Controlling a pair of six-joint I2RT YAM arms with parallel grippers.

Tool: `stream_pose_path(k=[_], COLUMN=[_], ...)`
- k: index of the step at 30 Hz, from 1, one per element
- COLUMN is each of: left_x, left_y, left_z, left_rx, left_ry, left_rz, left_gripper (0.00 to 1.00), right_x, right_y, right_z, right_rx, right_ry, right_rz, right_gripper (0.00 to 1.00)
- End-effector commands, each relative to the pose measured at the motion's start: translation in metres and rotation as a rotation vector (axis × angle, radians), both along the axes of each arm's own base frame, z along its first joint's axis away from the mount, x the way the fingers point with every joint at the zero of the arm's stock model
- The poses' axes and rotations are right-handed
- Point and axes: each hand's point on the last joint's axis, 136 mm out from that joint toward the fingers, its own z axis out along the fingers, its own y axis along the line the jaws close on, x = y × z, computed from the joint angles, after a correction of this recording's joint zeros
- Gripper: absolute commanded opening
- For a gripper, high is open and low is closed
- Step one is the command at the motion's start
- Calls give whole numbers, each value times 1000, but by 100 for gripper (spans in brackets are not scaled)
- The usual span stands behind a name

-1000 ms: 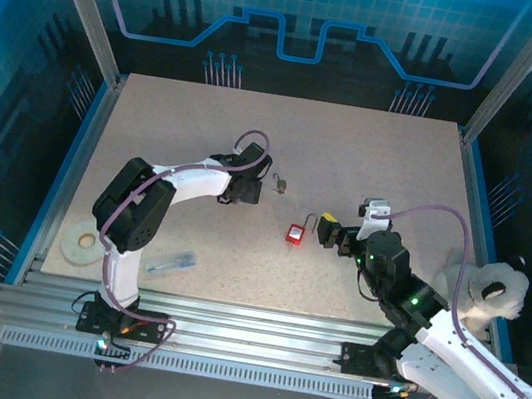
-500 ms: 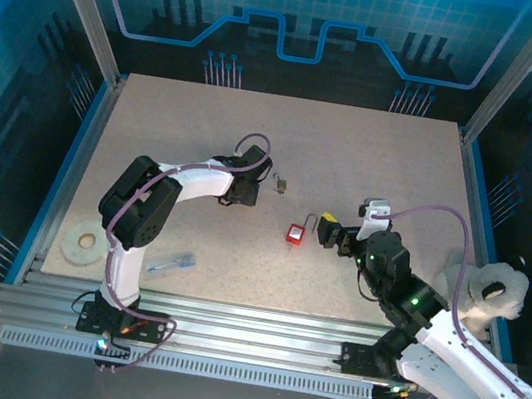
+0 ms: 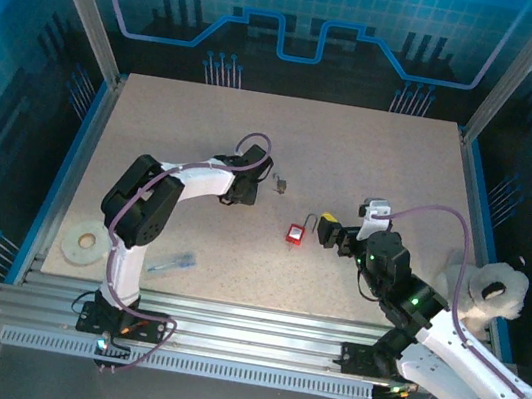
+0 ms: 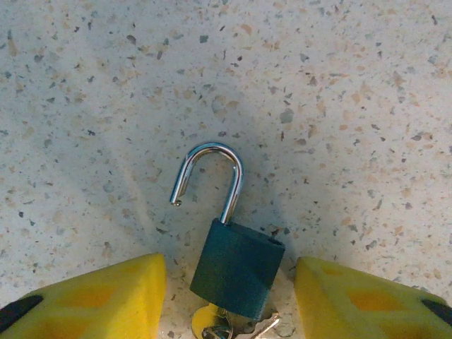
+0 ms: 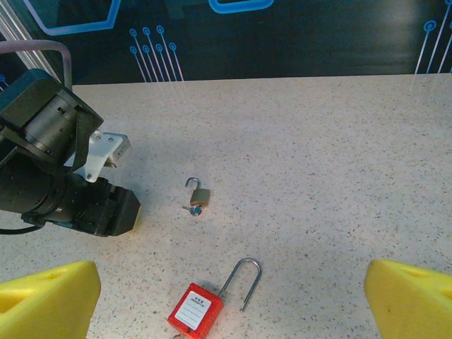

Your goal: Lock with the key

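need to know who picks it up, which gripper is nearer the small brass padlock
Left. The left gripper is just to the left of the small brass padlock; the right gripper sits farther off, by the red padlock.

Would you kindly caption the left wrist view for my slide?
Yellow fingers flank a small padlock, shackle open, key at its base.

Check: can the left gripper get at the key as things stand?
Probably yes. The left gripper straddles the small padlock lying on the table, and the key sits at its base between the open jaws, with nothing over it.
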Motion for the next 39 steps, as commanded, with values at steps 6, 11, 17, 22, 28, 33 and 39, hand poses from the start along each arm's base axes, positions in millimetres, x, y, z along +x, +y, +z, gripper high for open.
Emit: stream_pose_path(k=[6, 11, 17, 22, 28, 33, 39], left_x=[6, 5, 5, 2, 0, -4, -8], left_y=[4, 5, 9, 12, 13, 16, 18], left_z=[-14, -17, -19, -22, -27, -28, -30], left_rx=[19, 20, 30, 42, 39, 49, 51], left_ry=[14, 20, 21, 29, 39, 44, 54], left_rz=[12, 16, 22, 24, 29, 30, 30], left_gripper=[46, 43, 37, 34, 25, 18, 0], right_x=[-1, -1, -1, -1, 0, -1, 0], right_y=[2, 2, 2, 2, 2, 2, 3], right_z=[6, 6, 5, 4, 3, 3, 2], right_rx=[30, 31, 31, 32, 24, 25, 23], right_ry=[-20, -21, -20, -18, -17, -16, -15], right_rz=[0, 0, 1, 4, -1, 1, 4], right_gripper=[97, 96, 97, 96, 97, 97, 97])
